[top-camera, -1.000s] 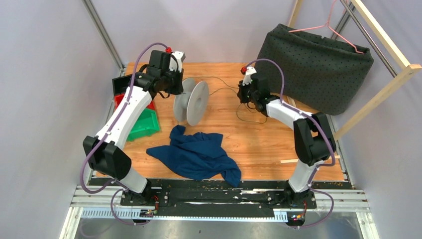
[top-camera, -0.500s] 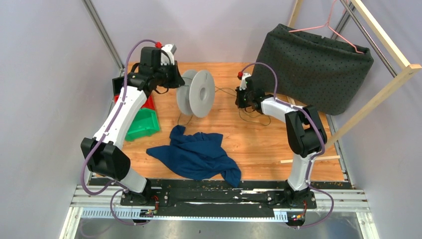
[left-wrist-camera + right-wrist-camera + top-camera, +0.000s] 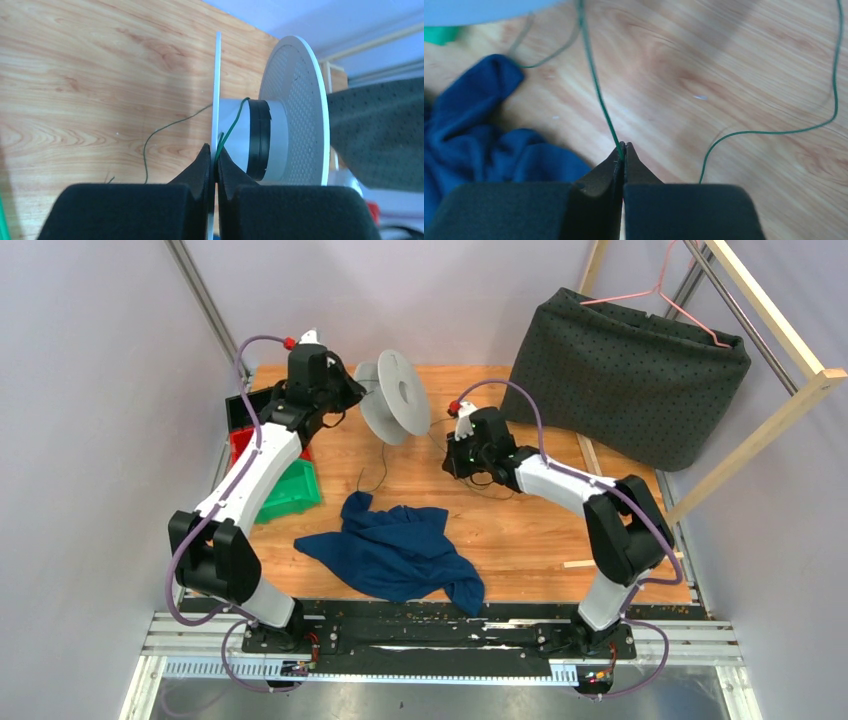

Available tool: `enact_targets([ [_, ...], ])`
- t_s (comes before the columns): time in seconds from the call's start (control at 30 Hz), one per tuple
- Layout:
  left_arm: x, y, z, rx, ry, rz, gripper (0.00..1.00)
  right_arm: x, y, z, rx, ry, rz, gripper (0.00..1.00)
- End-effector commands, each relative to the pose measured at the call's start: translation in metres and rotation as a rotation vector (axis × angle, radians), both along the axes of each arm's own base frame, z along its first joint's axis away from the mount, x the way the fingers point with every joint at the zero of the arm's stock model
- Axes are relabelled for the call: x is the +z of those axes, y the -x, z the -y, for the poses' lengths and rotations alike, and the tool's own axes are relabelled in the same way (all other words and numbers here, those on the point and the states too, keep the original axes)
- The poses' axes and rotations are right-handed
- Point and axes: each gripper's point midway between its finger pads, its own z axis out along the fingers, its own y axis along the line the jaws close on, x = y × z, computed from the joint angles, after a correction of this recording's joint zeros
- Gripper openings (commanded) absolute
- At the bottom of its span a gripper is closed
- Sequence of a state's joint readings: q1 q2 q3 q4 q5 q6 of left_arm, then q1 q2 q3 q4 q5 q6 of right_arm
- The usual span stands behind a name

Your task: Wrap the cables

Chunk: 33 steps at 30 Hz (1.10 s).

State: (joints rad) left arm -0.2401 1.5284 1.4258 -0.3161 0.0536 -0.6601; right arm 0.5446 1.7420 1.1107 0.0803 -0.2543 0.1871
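One wooden table (image 3: 520, 520), with a crumpled blue cloth (image 3: 400, 555) near its front. One white perforated spool (image 3: 395, 397) at far centre, the left gripper (image 3: 215, 160) clamped on its near flange edge. One thin green wire (image 3: 596, 85), running from the spool hub to the right gripper (image 3: 623, 150), which is pinched tight on it; slack loops on the wood.

This is a robotics lab test cell. Plain pale lilac partition walls (image 3: 90, 390) box in a wood-grain tabletop (image 3: 520, 520). Silver aluminium rails (image 3: 690, 645) carry the bases of white-and-black robot arms (image 3: 255, 465). A grey metal pole (image 3: 207, 308) and a bare timber frame (image 3: 775, 310) stand at the sides, near stacked red and green plastic bins (image 3: 292, 490).
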Motion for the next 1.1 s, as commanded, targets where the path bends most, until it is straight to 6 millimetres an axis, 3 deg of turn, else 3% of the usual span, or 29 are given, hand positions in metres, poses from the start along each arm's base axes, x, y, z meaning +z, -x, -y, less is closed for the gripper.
enact_targets([
  [0.0,0.046,-0.008,-0.005,0.197,0.080,0.172,0.00,0.038,0.040,-0.033,0.144,-0.079,-0.031,0.01],
  [0.07,0.050,-0.002,0.003,0.216,0.039,0.192,0.00,0.059,0.056,-0.049,0.232,-0.139,-0.056,0.01],
  [0.27,0.043,-0.001,-0.002,0.279,-0.051,0.199,0.00,0.127,0.082,-0.080,0.438,-0.299,-0.015,0.01],
  [0.63,0.019,0.017,0.009,0.178,-0.156,0.210,0.00,0.217,0.098,-0.103,0.583,-0.571,0.038,0.01],
  [0.77,0.017,0.018,0.016,0.117,-0.181,0.231,0.00,0.237,0.094,-0.102,0.594,-0.623,0.075,0.03],
  [1.07,0.014,0.024,0.027,-0.003,-0.247,0.255,0.00,0.280,0.057,-0.086,0.501,-0.805,0.147,0.03],
])
